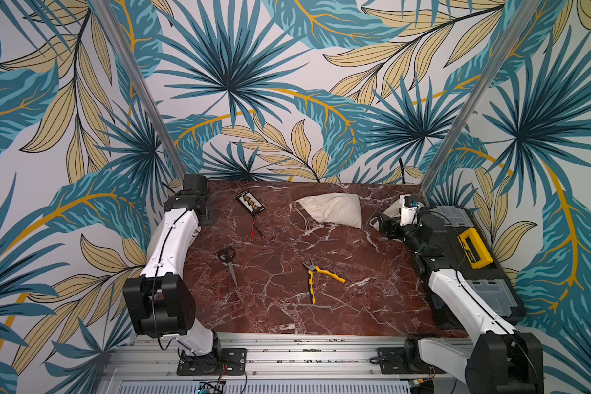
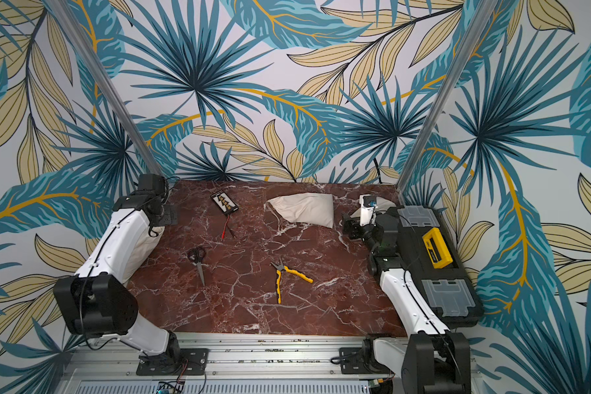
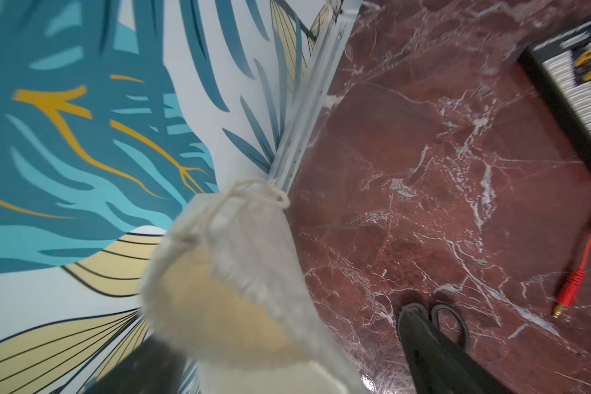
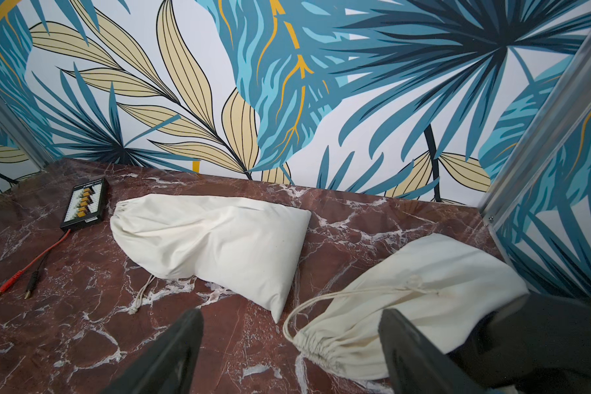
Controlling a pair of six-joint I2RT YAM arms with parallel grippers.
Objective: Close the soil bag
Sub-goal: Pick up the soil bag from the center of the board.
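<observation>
Cream cloth soil bag (image 1: 331,211) lies plump on veined marble tabletop (image 1: 287,290).

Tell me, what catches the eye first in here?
The bold leaf-pattern walls jump out first, wrapping round a red marble table. A plump cream bag lies at the table's far side, yellow-handled pliers near its middle, with the white-and-black left arm and right arm along its edges.

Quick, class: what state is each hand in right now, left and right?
Left hand: open; a cloth bag sits between its fingers, apparently not clamped.
Right hand: open, holding nothing.
</observation>
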